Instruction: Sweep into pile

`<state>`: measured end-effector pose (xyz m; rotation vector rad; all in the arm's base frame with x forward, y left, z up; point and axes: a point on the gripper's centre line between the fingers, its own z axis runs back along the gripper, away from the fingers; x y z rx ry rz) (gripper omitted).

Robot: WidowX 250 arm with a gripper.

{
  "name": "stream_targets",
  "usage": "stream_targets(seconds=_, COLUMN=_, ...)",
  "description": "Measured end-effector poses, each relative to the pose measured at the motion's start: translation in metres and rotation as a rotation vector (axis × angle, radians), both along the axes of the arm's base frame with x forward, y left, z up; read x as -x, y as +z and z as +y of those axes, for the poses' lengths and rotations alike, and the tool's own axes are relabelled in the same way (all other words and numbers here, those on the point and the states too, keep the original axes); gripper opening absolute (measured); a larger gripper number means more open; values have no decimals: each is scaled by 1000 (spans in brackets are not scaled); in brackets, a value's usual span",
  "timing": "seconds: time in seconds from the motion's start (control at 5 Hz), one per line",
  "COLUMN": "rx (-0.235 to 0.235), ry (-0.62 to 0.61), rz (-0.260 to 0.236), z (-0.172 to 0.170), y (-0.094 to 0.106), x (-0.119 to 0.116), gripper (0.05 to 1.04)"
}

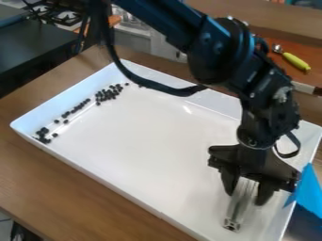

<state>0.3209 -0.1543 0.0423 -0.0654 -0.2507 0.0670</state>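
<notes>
White rectangular tray (157, 141), pellets strung out and waiting to be piled.
At four o'clock the black two-finger gripper (246, 197) is closed on a flat-lying silver metal tool (239, 204); small round black pellets (108, 93) straggle along the wall from nine to eleven. Best to lower the tool's end behind the nine o'clock stragglers, then push slowly toward the thicker cluster near eleven, low enough that none slip under.
</notes>
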Motion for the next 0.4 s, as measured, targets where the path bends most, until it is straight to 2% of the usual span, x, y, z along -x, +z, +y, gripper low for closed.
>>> stream_targets(seconds=0.2, rx=-2, ry=0, rz=12, z=3, y=12, x=5, gripper=981)
stream_targets(seconds=0.4, rx=40, ry=24, rz=-7, z=14, y=62, x=8, gripper=1002)
